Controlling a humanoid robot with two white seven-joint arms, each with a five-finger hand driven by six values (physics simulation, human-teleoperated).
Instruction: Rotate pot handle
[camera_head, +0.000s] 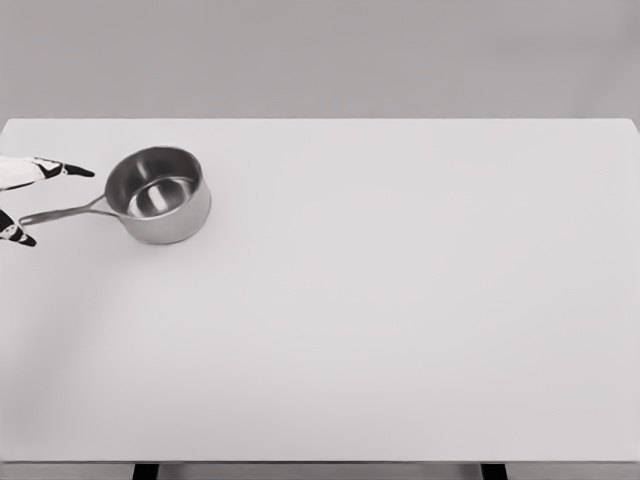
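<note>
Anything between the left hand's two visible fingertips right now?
Yes: in the head view the end of the pot handle lies between the left hand's fingertips, spread above and below it. No contact shows. The pot sits upright.

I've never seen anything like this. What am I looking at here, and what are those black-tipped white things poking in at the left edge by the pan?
This is a computer-simulated scene, seen from a camera on a humanoid robot's head, looking down at a white table. The only thing on it is a small shiny metal pot, standing upright and empty, with a long thin handle pointing toward the left edge of the picture.

The white pieces with black tips are fingers of the robot's left hand, which is mostly outside the picture. One finger shows above the handle's end and one below it, spread apart. They do not appear to touch the handle, so nothing is held. The right hand is not visible at all.

The job is to turn the pot by its handle, and the hand seems placed to start that.
</note>
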